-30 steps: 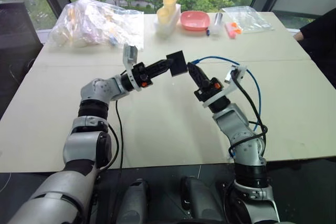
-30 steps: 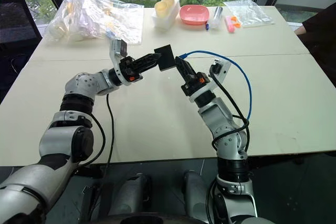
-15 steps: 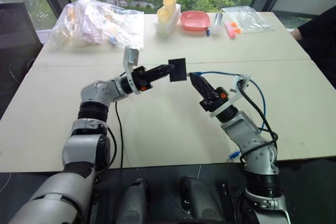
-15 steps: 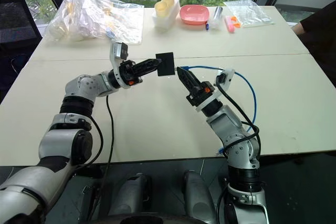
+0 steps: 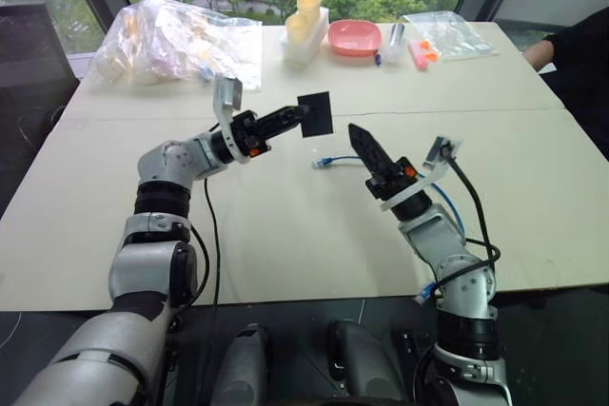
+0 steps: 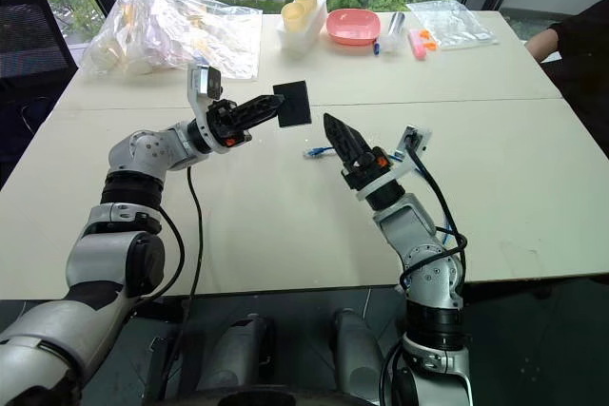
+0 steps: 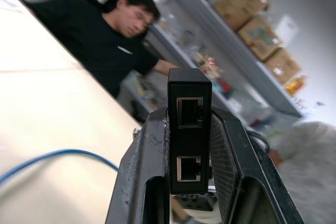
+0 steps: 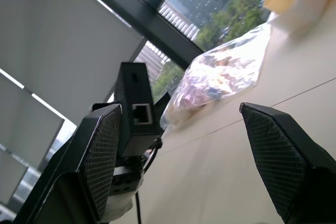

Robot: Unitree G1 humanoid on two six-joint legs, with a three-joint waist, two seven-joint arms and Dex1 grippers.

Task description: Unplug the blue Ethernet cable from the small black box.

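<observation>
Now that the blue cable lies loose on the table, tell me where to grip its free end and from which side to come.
Grip the blue cable just behind its plug, coming straight down from above. It lies flat on the table, so only a top pinch across the thin cord looks workable. The open right gripper hovers closest.

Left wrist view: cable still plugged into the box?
No, both ports of the box are empty; the cable lies on the table.

At the far edge of your pale table (image 5: 285,225): a crumpled clear plastic bag (image 5: 176,40), yellow cups (image 5: 304,11), a pink bowl (image 5: 354,37); a person in black (image 7: 100,40) is at its right side.
</observation>
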